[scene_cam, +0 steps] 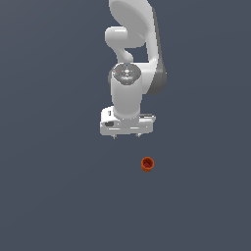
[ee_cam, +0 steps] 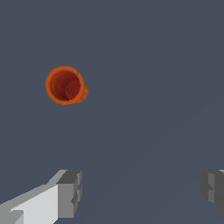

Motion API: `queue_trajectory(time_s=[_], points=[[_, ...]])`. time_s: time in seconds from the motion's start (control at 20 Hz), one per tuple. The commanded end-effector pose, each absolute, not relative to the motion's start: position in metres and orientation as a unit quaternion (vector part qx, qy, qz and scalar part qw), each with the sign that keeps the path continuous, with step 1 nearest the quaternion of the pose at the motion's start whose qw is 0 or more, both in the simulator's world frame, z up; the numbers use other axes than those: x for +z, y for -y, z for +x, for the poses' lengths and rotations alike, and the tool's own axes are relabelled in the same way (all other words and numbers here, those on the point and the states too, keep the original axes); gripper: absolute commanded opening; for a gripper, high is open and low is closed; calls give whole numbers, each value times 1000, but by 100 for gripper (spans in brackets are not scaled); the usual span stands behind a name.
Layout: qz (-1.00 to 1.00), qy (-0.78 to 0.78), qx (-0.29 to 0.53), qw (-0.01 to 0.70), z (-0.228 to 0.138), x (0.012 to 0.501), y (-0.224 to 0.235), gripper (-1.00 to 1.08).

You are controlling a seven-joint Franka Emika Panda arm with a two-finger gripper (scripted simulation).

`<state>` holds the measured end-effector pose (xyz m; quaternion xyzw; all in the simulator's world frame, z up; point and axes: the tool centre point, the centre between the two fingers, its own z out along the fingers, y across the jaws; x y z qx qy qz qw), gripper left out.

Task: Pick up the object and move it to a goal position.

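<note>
Between the widely spread fingers (ee_cam: pixel 65 194) of the gripper (ee_cam: pixel 140 192) lies only bare floor; the orange-red cup (ee_cam: pixel 65 85) sits apart from both fingertips, untouched.

A bare simulated scene rather than any real room, flat uniform slate-grey ground (scene_cam: pixel 49 196) filling both views with no visible edges or walls, smooth rendered glossy white robot arm (scene_cam: pixel 130 93), blocky untextured grey fingertips (ee_cam: pixel 70 192)
</note>
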<state>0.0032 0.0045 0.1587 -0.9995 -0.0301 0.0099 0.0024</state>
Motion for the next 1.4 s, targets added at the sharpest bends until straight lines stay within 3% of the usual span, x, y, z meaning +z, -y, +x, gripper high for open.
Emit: queue_trajectory(time_s=[0.0, 0.75, 1.35], points=[[-999, 44, 10, 2, 8, 155, -10, 100], [-978, 208, 3, -2, 65, 107, -75, 100], [-965, 262, 0, 0, 81, 88, -99, 100]])
